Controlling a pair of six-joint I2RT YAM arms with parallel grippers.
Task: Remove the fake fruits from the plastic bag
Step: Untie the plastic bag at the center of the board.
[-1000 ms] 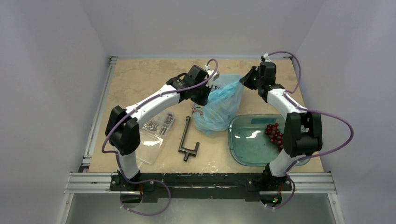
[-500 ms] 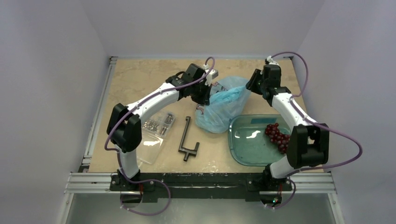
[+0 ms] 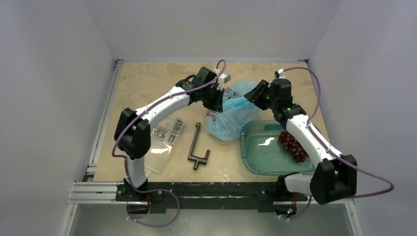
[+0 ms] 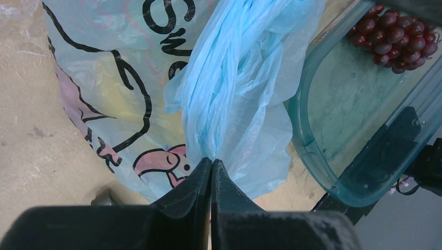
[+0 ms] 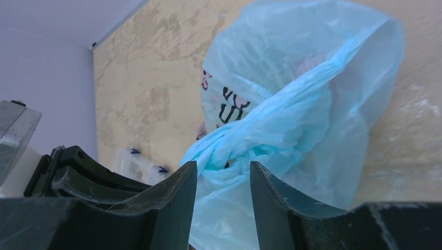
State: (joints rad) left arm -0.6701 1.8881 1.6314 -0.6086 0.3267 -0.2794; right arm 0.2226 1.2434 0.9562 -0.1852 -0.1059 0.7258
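The light-blue plastic bag (image 3: 231,115) lies in the middle of the table, its top twisted into a rope. My left gripper (image 3: 218,101) is shut on the bunched plastic at the bag's left side; in the left wrist view the jaws (image 4: 211,162) meet on a fold of the plastic bag (image 4: 234,78). My right gripper (image 3: 249,95) hovers open at the bag's upper right. Its jaws (image 5: 223,172) stand apart just before the twisted plastic bag (image 5: 312,94), gripping nothing. A dark red grape bunch (image 3: 294,143) lies in the teal tray (image 3: 255,155). Any other fruits are hidden inside the bag.
A clear compartment box of screws (image 3: 164,135) lies at the left. A black T-shaped tool (image 3: 196,147) lies between it and the blue bag. The teal tray (image 4: 307,140), holding the grapes (image 4: 396,36), touches the bag's near right side. White walls enclose the table.
My right gripper has opened and swung from behind the bag down toward its twisted top, with the right elbow dropping to the near right. The left gripper keeps its hold.
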